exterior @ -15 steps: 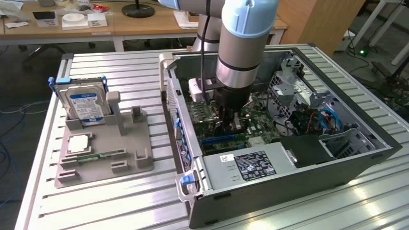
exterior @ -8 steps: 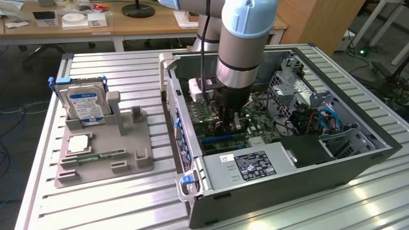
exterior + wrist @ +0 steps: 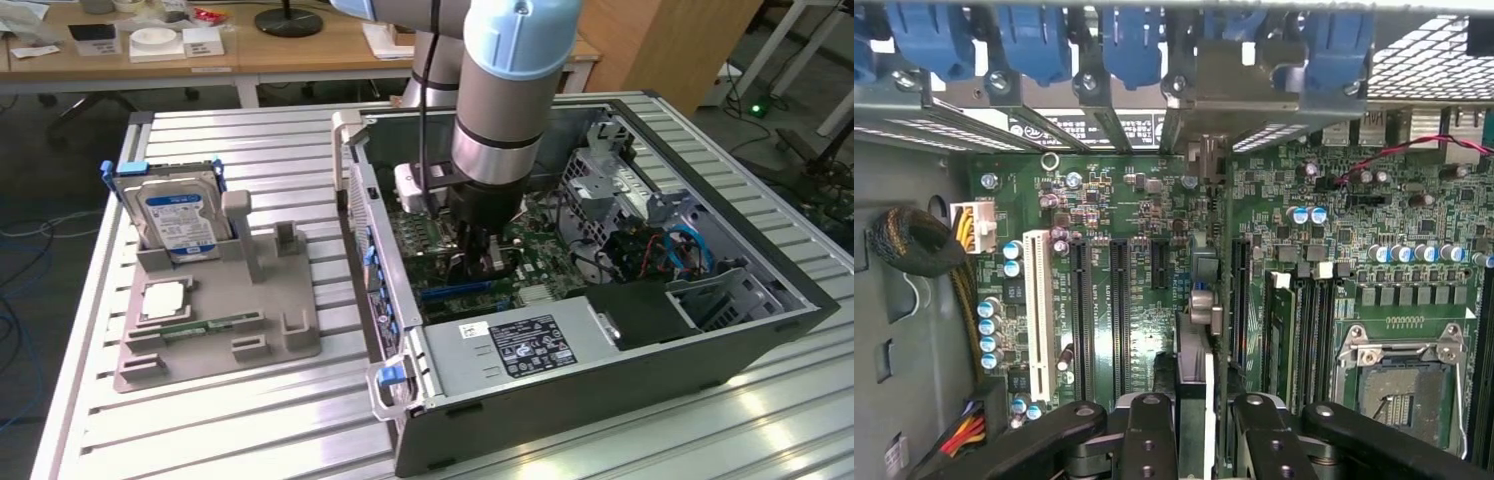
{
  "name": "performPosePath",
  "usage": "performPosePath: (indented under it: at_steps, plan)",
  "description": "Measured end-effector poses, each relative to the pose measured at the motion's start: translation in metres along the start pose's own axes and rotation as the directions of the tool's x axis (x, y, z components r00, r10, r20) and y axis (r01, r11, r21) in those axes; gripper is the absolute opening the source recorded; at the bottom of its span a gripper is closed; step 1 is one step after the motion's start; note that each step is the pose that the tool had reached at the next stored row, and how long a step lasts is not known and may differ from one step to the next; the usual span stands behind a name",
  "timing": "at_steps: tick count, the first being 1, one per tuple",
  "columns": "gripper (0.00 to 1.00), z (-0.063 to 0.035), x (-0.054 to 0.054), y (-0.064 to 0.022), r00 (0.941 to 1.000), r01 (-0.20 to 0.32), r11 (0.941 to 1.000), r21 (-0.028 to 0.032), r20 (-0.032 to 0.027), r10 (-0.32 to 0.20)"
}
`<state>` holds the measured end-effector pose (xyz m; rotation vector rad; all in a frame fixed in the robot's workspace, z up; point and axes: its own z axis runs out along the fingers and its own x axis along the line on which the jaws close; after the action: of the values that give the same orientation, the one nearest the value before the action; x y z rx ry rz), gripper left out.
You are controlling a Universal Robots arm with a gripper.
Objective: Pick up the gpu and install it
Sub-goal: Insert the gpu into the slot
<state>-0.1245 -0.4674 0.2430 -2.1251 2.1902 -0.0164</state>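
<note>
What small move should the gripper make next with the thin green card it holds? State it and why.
Probably a slight straight press toward the green motherboard. The gripper holds the thin green gpu card edge-on over it, the card's pale metal bracket at the grey metal case wall; whether the card is seated is hidden.

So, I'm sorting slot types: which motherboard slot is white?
The long slot beside the blue capacitors.
</note>
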Motion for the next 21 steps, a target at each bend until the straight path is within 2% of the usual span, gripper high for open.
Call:
performPosePath:
  at_steps: [6, 10, 19, 21]
  plan:
    - [0.27, 0.0008, 0.0, 0.001, 0.9997, -0.023, 0.9997, 0.0015, -0.0014, 0.023]
    - [0.27, 0.0012, 0.0001, 0.0042, 0.9997, -0.023, 0.9997, 0.0017, -0.0013, 0.023]
    - [0.27, 0.0012, 0.0002, 0.0045, 0.9997, -0.025, 0.9997, 0.0016, -0.0017, 0.025]
    - [0.27, 0.0012, 0.0002, 0.0045, 0.9997, -0.025, 0.9997, 0.0034, -0.0015, 0.025]
